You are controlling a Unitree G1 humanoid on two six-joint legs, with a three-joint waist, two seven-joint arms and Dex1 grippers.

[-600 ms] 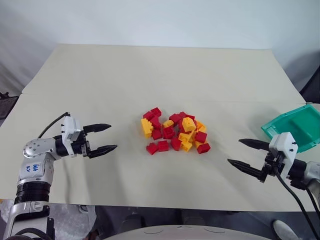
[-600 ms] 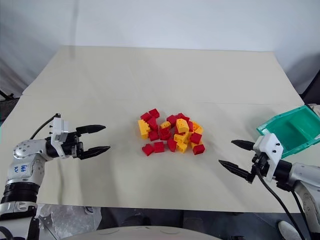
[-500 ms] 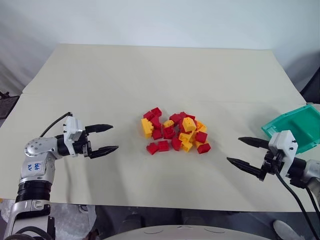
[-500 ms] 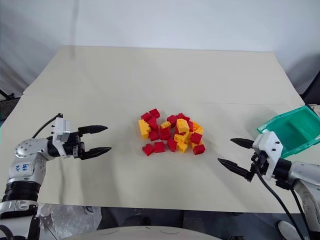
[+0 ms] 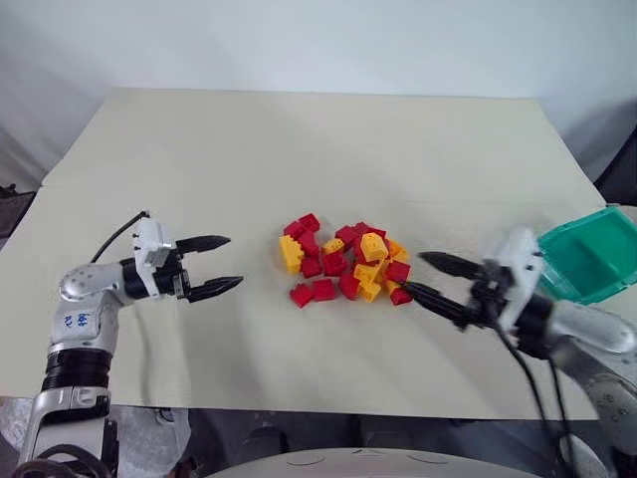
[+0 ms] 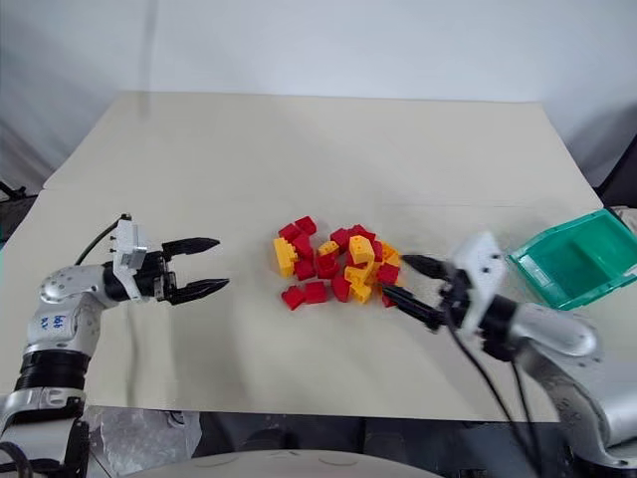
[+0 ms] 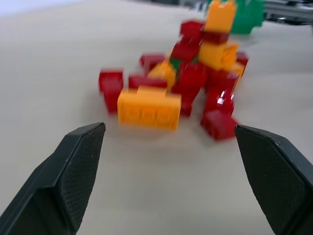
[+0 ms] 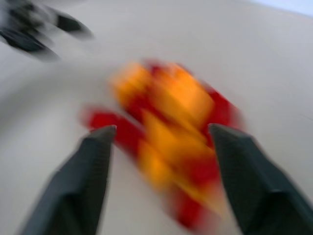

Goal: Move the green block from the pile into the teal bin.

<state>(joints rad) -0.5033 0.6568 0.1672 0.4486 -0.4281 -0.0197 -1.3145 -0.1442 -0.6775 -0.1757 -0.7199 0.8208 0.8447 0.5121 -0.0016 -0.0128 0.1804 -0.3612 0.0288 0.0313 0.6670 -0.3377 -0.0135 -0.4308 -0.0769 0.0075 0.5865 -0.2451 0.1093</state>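
The pile (image 5: 348, 261) of red and yellow blocks lies mid-table. In the left wrist view a sliver of the green block (image 7: 174, 63) peeks out between red blocks in the pile (image 7: 195, 83), mostly buried. The teal bin (image 5: 589, 255) sits at the table's right edge with nothing in it. My right gripper (image 5: 413, 272) is open, its fingertips right at the pile's right edge, nothing between them; its wrist view is blurred, with the pile (image 8: 166, 147) just ahead of the gripper (image 8: 162, 129). My left gripper (image 5: 235, 261) is open and holds nothing, a short way left of the pile.
The beige tabletop (image 5: 299, 149) stretches wide behind and to the left of the pile. Both arms reach in across its front edge. The bin overhangs the table's right side, behind my right arm.
My right gripper has swung left from beside the bin to the pile's right edge, still open. My left gripper has edged slightly toward the pile. The blocks have not moved.
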